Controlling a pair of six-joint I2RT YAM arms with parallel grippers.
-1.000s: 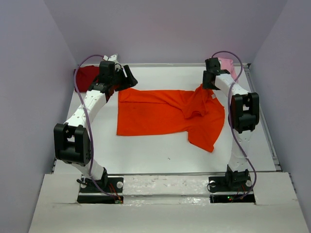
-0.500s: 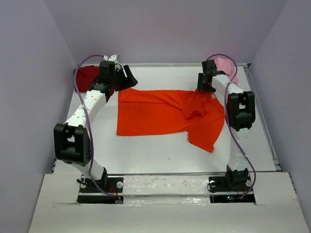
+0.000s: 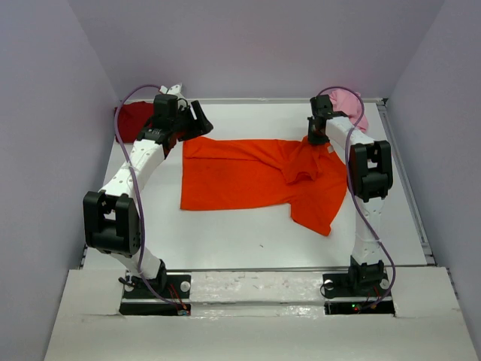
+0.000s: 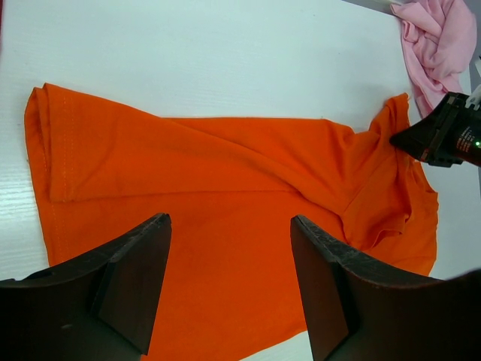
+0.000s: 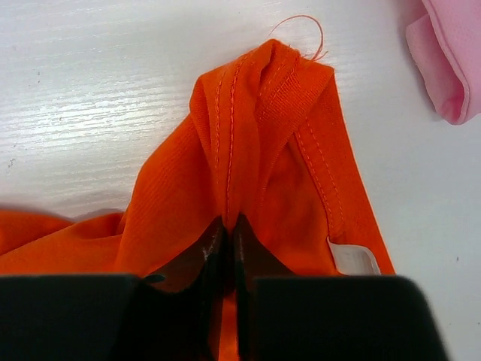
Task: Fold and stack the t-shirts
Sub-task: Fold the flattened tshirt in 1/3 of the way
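Right hand (image 5: 228,226) pinches a bunched edge of the orange t-shirt (image 3: 240,177) near the pink t-shirt (image 5: 451,60); left hand (image 4: 229,224) hovers spread.

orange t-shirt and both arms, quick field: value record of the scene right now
orange t-shirt: spread out unfolded, right side rumpled
left fingers: open, empty, near its far left corner
right fingers: shut on its bunched far right edge
pink t-shirt: crumpled, far right corner of table
dark red t-shirt: far left corner
stacked: nothing yet
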